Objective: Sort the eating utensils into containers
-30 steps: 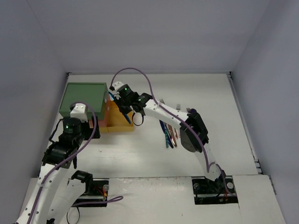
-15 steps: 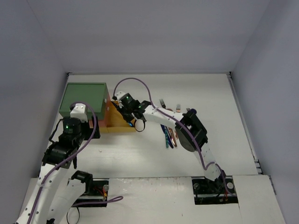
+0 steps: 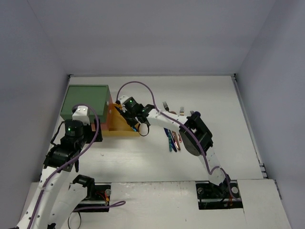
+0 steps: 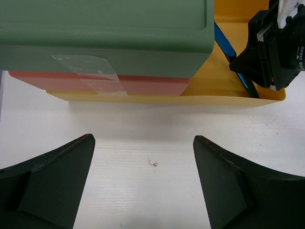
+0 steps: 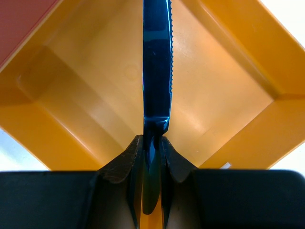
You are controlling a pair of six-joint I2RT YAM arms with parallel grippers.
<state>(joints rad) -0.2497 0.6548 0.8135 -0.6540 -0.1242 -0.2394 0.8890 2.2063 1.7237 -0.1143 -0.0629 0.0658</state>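
Right claw [image 5: 151, 143]: pressed together on the handle of the blue knife [image 5: 156, 62]. The blade runs straight up the middle of the wrist frame, with the serrated edge on its right.
What changed: a second ago this claw hung higher in the top frame, beside the green top. It has come down and toward the lower right, and now sits at the mouth of the yellow drawer [image 5: 224, 81].
Meaning for the task: I judge that I am about to set the knife down. It is over the drawer floor but still pinched, so it is not sorted yet.
Blade tip: I cannot tell whether it touches the floor.
Left claw [image 4: 143, 186]: spread wide and empty, well above the bare surface [image 4: 152, 138] just in front of the drawers, unmoved.
Containers: the green top [image 4: 105, 24] is at the upper left, the orange-red drawer [image 4: 143, 85] is mostly tucked beneath it, and the yellow one is pulled out to the right.
Loose utensils [image 3: 172, 138]: clustered centre-right of the top frame, beside my right forearm.
In the way: the drawer walls stand close around the blade, and my forearm hangs over the remaining pile.
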